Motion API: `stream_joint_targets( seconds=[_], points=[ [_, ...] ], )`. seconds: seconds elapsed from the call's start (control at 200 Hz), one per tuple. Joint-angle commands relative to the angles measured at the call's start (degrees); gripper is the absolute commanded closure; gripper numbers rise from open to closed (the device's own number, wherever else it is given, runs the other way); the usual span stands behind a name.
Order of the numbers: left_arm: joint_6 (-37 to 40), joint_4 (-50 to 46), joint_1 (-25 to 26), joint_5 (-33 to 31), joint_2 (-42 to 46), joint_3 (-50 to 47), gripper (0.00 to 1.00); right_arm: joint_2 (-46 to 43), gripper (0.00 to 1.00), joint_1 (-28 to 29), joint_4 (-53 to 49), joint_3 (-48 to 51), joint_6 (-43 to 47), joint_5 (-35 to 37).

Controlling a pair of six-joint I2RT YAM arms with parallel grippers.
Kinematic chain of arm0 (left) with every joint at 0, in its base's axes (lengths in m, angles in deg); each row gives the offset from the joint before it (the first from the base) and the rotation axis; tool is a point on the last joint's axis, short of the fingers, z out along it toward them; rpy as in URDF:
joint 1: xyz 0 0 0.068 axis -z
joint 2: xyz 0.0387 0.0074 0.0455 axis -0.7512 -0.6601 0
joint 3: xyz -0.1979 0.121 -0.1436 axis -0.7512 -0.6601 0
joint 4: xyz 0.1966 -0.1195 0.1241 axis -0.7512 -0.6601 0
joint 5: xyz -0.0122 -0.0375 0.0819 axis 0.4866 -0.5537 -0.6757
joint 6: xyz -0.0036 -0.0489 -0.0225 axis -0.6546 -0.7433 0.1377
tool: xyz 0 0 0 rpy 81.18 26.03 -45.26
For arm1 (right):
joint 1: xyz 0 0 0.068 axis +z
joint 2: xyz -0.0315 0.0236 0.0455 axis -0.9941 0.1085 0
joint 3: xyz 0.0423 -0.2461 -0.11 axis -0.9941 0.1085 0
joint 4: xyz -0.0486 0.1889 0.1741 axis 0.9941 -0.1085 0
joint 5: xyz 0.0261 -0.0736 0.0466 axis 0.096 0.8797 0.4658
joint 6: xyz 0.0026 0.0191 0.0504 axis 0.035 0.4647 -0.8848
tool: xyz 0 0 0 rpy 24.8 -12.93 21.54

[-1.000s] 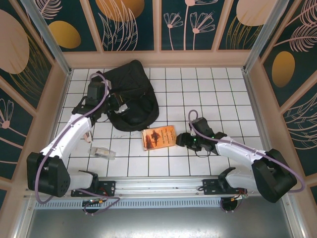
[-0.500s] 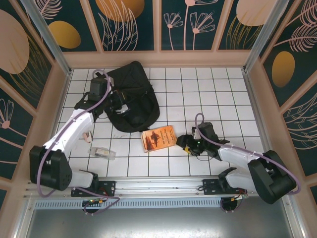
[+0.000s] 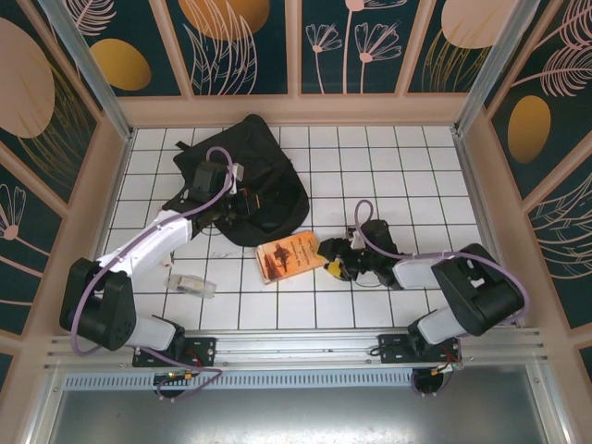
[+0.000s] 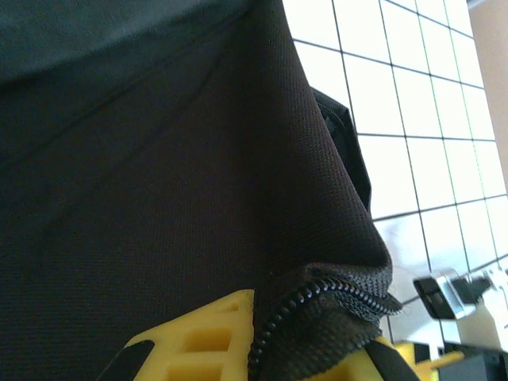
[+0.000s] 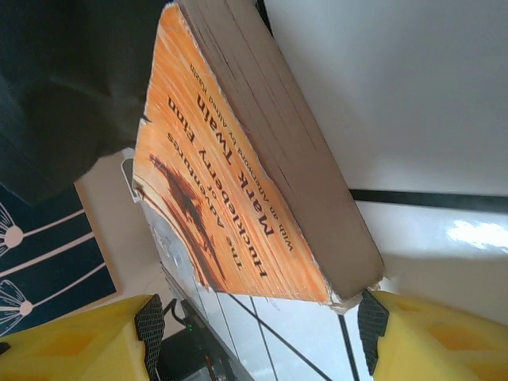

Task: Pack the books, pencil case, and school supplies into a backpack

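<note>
Far-right tiles open; backpack blocks far left, book lies mid-table, clear tube near left.

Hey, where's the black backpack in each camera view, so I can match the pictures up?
Top external: backpack lies at the far left of the table, beneath the left arm's wrist.
Left wrist: backpack spans left and centre, with its zipper edge at the bottom.
Right wrist: backpack is the dark fabric at upper left, behind the orange book.
Shared landmark: the white gridded table, seen at upper right in both wrist views.
</note>
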Motion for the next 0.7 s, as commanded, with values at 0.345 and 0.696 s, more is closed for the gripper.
stream_joint_targets(
  seconds=[0.345,0.696],
  points=[
    [-3.03,-2.19,0.66,-0.10,5.72,-1.70,1.00,-6.67,0.34,3.17,-17.76,-6.85,5.10,15.98],
    [-1.70,-5.24,0.66,-4.31,5.05,1.18,1.00,-8.72,0.35,11.31,-30.87,-6.86,-1.41,13.92]
  ],
)
